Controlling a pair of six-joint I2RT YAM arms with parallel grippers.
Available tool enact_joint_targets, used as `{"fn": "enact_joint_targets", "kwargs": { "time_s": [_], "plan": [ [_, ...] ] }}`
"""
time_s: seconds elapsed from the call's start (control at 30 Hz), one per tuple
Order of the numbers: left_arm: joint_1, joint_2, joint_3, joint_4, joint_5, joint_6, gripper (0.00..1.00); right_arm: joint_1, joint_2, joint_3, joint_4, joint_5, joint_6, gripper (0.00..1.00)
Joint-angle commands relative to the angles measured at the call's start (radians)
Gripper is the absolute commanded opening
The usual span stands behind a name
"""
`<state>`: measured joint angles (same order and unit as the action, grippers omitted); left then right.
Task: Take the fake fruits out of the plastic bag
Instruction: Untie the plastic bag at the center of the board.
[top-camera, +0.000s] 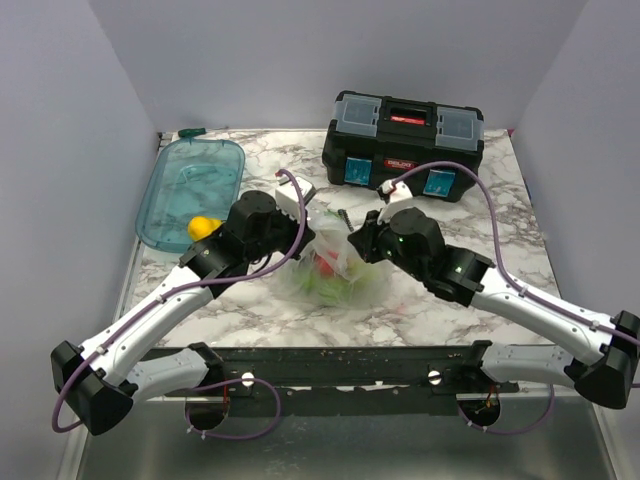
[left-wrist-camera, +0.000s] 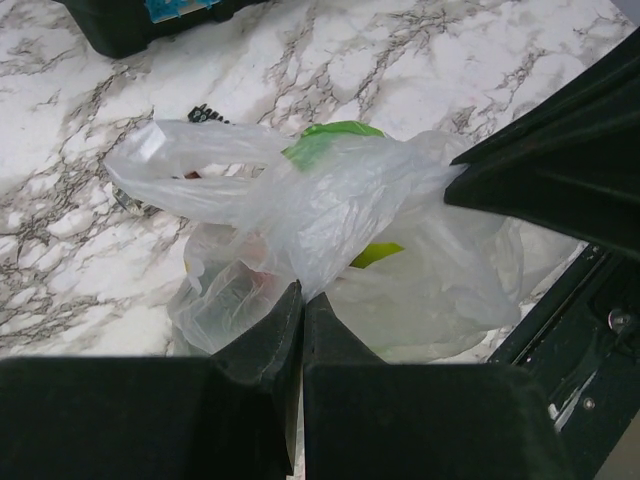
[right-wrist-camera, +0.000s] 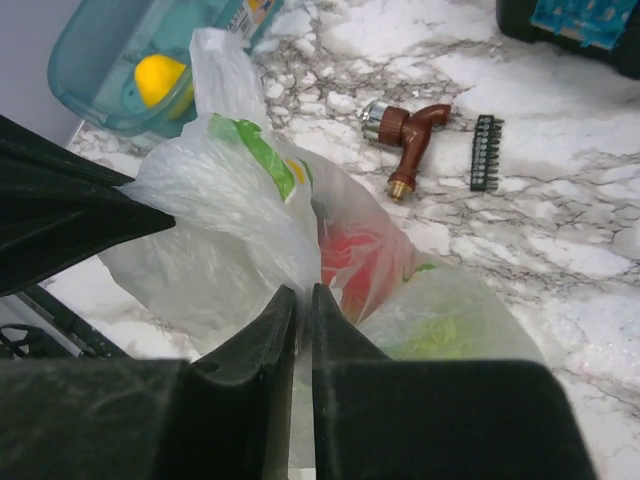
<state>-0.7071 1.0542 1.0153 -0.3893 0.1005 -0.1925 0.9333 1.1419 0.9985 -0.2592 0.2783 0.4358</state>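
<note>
My left gripper (left-wrist-camera: 303, 300) and right gripper (right-wrist-camera: 303, 296) each clamp the bag (top-camera: 340, 278); a yellow fruit (top-camera: 203, 227) lies in the tub (top-camera: 205, 165), the red fruit (right-wrist-camera: 352, 260) and green fruit (right-wrist-camera: 432, 335) not yet out

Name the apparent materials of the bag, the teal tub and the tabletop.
Plastic bag: thin clear film, crinkled, red and green showing through. Teal tub: rigid translucent plastic, glossy. Tabletop: white, grey-veined marble look; real stone or printed laminate, cannot tell.
</note>
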Motion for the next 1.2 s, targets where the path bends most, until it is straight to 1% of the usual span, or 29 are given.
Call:
{"fn": "enact_joint_targets", "kwargs": {
  "time_s": [0.0, 0.03, 0.13, 0.17, 0.23, 0.37, 0.43, 0.5, 0.57, 0.6, 0.63, 0.7, 0.8, 0.9, 0.97, 1.07, 1.17],
  "plan": [
    [0.002, -0.011, 0.009, 0.020, -0.032, -0.017, 0.00, 0.000, -0.054, -0.057, 0.050, 0.129, 0.054, 0.03],
    [0.002, -0.017, 0.006, 0.022, -0.042, -0.022, 0.00, 0.000, -0.064, -0.064, 0.051, 0.150, 0.067, 0.01],
    [0.002, -0.054, -0.026, 0.054, -0.091, -0.030, 0.00, 0.000, -0.098, -0.084, 0.033, 0.253, 0.139, 0.01],
    [0.002, -0.066, -0.035, 0.063, -0.136, -0.034, 0.00, 0.000, -0.117, -0.094, 0.032, 0.286, 0.169, 0.01],
    [0.002, -0.091, -0.045, 0.072, -0.177, -0.047, 0.00, 0.000, -0.154, -0.118, 0.035, 0.334, 0.223, 0.01],
    [0.001, -0.164, -0.102, 0.144, -0.180, -0.050, 0.00, 0.001, -0.235, -0.196, 0.084, 0.392, 0.316, 0.01],
    [0.002, -0.195, -0.136, 0.193, -0.160, -0.037, 0.00, -0.001, -0.276, -0.230, 0.142, 0.368, 0.326, 0.01],
    [0.002, -0.201, -0.141, 0.205, -0.123, -0.026, 0.00, 0.000, -0.295, -0.250, 0.208, 0.310, 0.284, 0.01],
    [0.001, -0.201, -0.132, 0.204, -0.081, -0.019, 0.00, 0.000, -0.290, -0.244, 0.226, 0.272, 0.238, 0.01],
    [0.003, -0.204, -0.135, 0.209, -0.061, -0.018, 0.04, -0.001, -0.283, -0.237, 0.225, 0.261, 0.209, 0.01],
    [0.001, -0.210, -0.144, 0.224, -0.048, -0.015, 0.09, 0.000, -0.277, -0.225, 0.215, 0.248, 0.191, 0.01],
    [0.002, -0.219, -0.156, 0.241, -0.034, -0.006, 0.25, 0.000, -0.269, -0.205, 0.199, 0.207, 0.148, 0.01],
    [0.003, -0.219, -0.146, 0.234, -0.027, 0.008, 0.40, -0.001, -0.265, -0.198, 0.204, 0.152, 0.085, 0.01],
    [0.002, -0.204, -0.129, 0.221, 0.003, 0.055, 0.51, 0.000, -0.251, -0.182, 0.189, 0.097, 0.033, 0.01],
    [0.002, -0.176, -0.099, 0.194, 0.013, 0.081, 0.55, 0.000, -0.232, -0.167, 0.183, 0.040, -0.002, 0.01],
    [0.002, -0.129, -0.062, 0.155, -0.052, 0.083, 0.60, 0.000, -0.191, -0.149, 0.183, -0.085, -0.057, 0.01],
    [0.002, -0.089, -0.048, 0.141, -0.083, 0.087, 0.61, 0.000, -0.136, -0.122, 0.176, -0.229, -0.111, 0.01]
  ]
}}
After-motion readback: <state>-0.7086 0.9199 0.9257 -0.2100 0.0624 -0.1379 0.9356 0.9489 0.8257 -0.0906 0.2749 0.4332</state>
